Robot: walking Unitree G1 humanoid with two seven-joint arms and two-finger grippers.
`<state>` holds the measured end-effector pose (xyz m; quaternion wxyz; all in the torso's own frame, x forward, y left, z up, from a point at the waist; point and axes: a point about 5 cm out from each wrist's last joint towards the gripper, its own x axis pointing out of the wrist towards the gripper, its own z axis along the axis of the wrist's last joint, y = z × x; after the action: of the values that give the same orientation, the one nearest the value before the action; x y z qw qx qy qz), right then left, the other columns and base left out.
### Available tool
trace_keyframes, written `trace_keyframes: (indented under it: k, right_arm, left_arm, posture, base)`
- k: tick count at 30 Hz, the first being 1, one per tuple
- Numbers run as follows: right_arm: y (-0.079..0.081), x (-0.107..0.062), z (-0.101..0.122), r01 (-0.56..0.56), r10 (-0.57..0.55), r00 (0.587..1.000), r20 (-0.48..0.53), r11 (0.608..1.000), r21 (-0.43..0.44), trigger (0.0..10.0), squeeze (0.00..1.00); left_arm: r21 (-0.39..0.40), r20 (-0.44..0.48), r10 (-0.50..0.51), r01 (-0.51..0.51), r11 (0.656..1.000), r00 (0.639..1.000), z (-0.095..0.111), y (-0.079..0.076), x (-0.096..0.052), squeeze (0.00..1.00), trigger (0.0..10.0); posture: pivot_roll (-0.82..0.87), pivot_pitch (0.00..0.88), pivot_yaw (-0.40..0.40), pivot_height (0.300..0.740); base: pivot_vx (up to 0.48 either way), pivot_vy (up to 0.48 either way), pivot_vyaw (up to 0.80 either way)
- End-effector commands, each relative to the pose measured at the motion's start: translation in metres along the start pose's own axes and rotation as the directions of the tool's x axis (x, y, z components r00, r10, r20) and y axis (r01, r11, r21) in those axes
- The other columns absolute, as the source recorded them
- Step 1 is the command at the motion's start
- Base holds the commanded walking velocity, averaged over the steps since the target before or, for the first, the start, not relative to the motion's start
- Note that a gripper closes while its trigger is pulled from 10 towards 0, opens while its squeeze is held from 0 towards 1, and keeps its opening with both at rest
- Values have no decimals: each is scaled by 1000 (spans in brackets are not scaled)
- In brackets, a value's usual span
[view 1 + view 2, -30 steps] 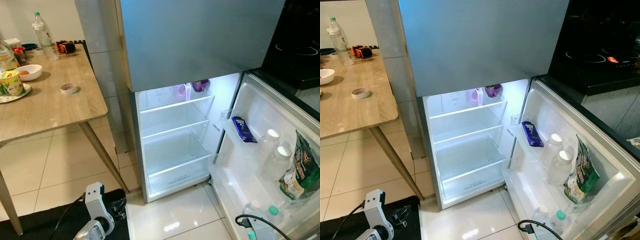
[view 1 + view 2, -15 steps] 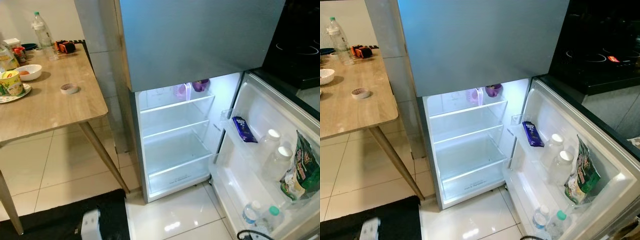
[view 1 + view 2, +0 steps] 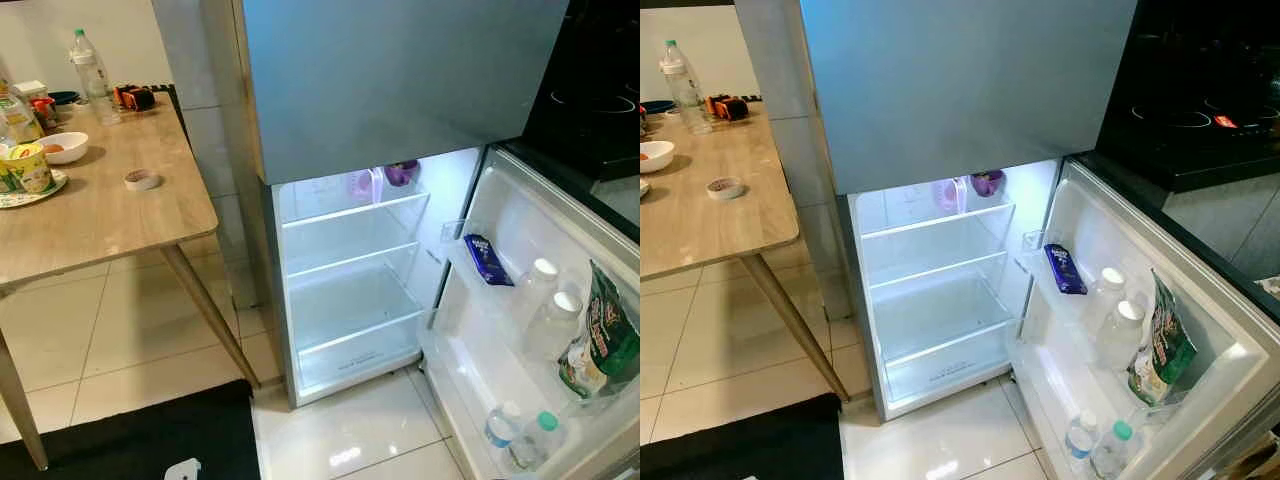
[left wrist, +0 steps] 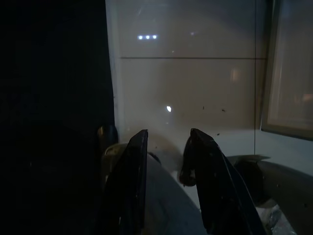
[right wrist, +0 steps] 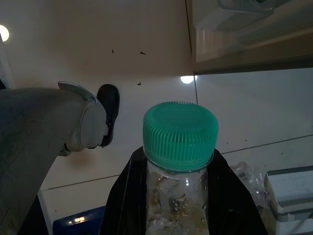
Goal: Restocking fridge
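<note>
The fridge [image 3: 350,290] stands open, its lit glass shelves bare apart from purple containers [image 3: 402,172] on the top one. Its door [image 3: 470,365] swings out to the right. The door racks carry a blue packet [image 3: 489,259], two white-capped bottles [image 3: 540,283], a green snack bag [image 3: 605,335] and small bottles [image 3: 500,425] low down. My right gripper [image 5: 176,161] hangs low over the tiled floor, shut on a clear bottle with a green cap [image 5: 180,134]. My left gripper [image 4: 168,134] also hangs low, open with nothing between its fingers.
A wooden table [image 3: 100,215] at the left holds a water bottle [image 3: 88,65], a bowl [image 3: 62,147], a cup and a tape roll [image 3: 141,179]. A black mat [image 3: 120,440] lies before it. A dark cooktop [image 3: 1200,120] sits behind the door.
Both arms have dropped out of the bottom of the head views; just a white scrap of the left wrist remains. The cable at lower right is gone. The fridge is unchanged.
</note>
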<state>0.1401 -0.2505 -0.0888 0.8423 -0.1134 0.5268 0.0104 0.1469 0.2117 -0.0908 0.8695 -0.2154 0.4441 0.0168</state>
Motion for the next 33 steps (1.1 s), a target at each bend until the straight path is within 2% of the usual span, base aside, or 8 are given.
trace_keyframes:
  k: [1,11,33]
  right_arm:
    - [-1,0,1,2,-3,1000,-4,1000,-9,10000,0]
    - [5,1,0,-9,9,1000,-8,1000,-11,10000,0]
    - [6,1,-2,-11,11,1000,-10,1000,-10,10000,0]
  left_arm:
    - [-9,-1,-13,13,1000,1000,-1,-6,3,0,10000]
    - [3,-6,-33,33,999,999,-2,-11,4,0,10000]
    - [1,-19,-43,43,999,999,-7,-14,5,0,10000]
  posture:
    - [-77,0,2,734]
    - [-76,0,5,734]
    - [-74,0,4,734]
  base:
    - [0,0,0]
    - [0,0,0]
    - [0,0,0]
